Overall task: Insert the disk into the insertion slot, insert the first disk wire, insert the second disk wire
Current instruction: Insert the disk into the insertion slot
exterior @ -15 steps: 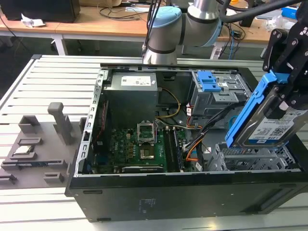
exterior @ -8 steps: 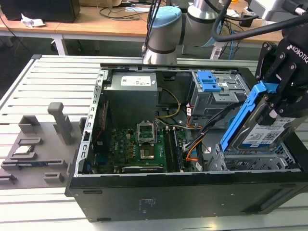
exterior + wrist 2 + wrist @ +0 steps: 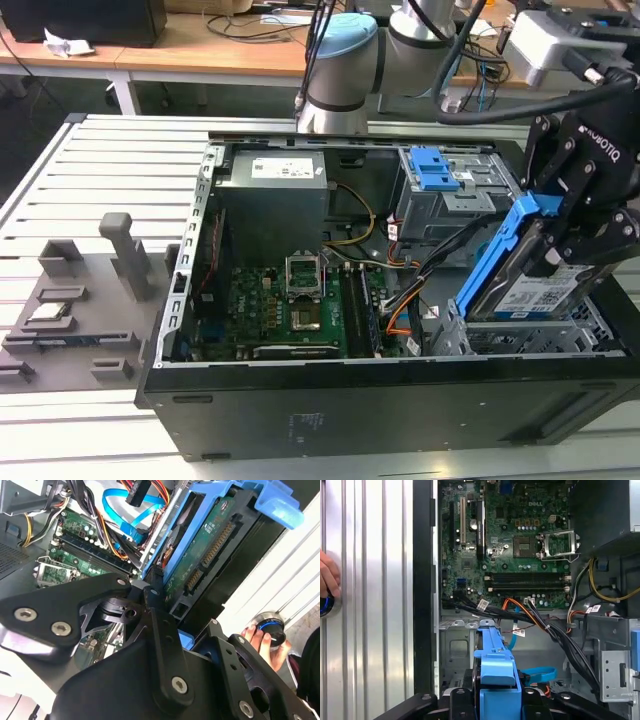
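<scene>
Well, your gripper (image 3: pixel 560 250) seems clamped on the disk (image 3: pixel 540 295) by its blue carrier (image 3: pixel 492 255): stiff, hefty, shock-sensitive, so hold frame edges.

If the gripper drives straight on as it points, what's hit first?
Likely the insertion slot: the disk held in the gripper hangs tilted over its bay, so the disk's lower edge would meet it first. Depth is unclear.
</scene>
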Available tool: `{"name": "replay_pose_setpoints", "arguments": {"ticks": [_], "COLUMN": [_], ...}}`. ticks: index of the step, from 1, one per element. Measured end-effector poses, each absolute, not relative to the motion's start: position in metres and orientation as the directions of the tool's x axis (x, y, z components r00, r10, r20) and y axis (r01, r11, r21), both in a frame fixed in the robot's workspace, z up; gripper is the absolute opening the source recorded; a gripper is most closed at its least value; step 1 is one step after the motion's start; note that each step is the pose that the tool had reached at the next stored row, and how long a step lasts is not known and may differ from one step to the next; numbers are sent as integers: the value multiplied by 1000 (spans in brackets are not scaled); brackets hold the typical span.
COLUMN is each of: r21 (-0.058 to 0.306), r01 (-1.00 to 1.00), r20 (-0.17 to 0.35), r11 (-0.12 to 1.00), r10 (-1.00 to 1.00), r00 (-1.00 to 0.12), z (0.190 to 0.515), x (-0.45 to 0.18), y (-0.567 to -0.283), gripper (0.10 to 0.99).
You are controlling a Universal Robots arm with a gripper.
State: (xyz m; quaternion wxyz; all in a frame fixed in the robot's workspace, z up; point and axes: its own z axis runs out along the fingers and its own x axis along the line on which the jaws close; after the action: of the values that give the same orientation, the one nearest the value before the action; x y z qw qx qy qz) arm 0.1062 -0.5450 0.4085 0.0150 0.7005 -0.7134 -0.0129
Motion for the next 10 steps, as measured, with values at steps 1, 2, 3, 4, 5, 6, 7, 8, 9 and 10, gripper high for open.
{"name": "replay_pose_setpoints", "arguments": {"ticks": [1,2,3,4,5,6,7,8,9,10], "r21": [39,39,39,39,39,39,39,39,39,39], "r01": [-999,-999,-999,-999,-999,-999,-999,-999,-999,-999], "r20": [3,3,3,3,3,3,3,3,3,3], "r11": [18,18,18,18,18,18,18,18,18,18], "r10": [-1000,-1000,-1000,-1000,-1000,-1000,-1000,-1000,-1000,-1000], "r00": [-18,-18,-18,-18,-18,-18,-18,-18,-18,-18], "z": [405,403,401,399,397,394,391,389,387,385], "x": [106,106,106,106,106,106,106,106,106,106], "y": [-545,-545,-545,-545,-545,-545,-545,-545,-545,-545], "gripper": [361,361,361,361,361,361,361,361,361,361]}}
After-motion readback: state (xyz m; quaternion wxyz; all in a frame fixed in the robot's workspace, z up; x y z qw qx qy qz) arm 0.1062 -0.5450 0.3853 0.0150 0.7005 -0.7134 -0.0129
